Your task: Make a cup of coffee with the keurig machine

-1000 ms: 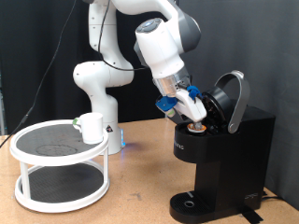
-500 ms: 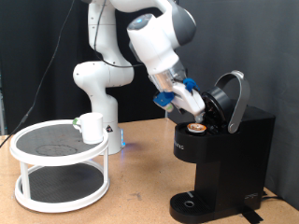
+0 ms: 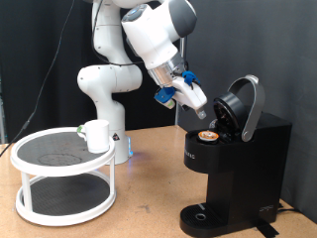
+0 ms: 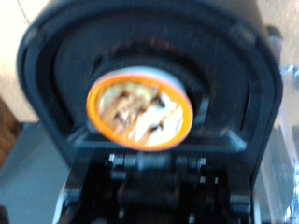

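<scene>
The black keurig machine (image 3: 238,164) stands at the exterior view's right with its rounded lid (image 3: 245,102) hinged up. A small round pod with a brown top (image 3: 208,136) sits in the open holder; the wrist view shows the pod (image 4: 140,107) with an orange rim inside the black chamber (image 4: 56,84). My gripper (image 3: 201,102) hangs up and to the left of the pod, apart from it, open and empty. The white cup (image 3: 97,135) stands on the top tier of a round rack, far to the left of the gripper.
The white two-tier round rack (image 3: 40,193) stands on the wooden table (image 3: 149,213) at the exterior view's left. The arm's white base (image 3: 104,94) rises behind it. The machine's drip tray (image 3: 203,216) holds nothing.
My gripper has drawn up and to the left, away from the holder. The pod has stayed in the machine. The cup and rack have not moved.
</scene>
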